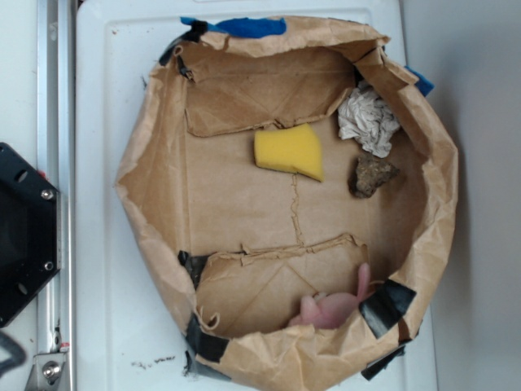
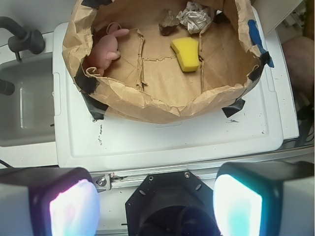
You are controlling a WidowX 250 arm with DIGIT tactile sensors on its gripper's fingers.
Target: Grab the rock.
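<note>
Exterior view, looking straight down. A brown paper bag, cut low and rolled into a shallow tub, sits on a white table. Its rim is ragged and patched with black tape at lower left and lower right, and with blue tape along the top edge.

The rock lies on the bag floor at right of centre, close under the right wall. The crumpled paper wad sits just above it, nearly touching. The yellow sponge wedge lies to its left with a narrow strip of bare floor between. The pink soft toy is well apart, tucked against the bottom rim.

Open room: the bag floor left of the sponge and below it is bare, crossed only by torn flap edges. Below and left of the rock the floor is free; above and right of it the wad and the wall crowd in.

Wrist view. The gripper sits at the bottom of the frame, outside the bag and over the near edge of the table. Its two fingers are spread wide, one in each lower corner, with nothing between them. From here the rock shows at top centre, beyond the sponge, against the far wall. A grey sink basin lies at left, beside the table edge.
</note>
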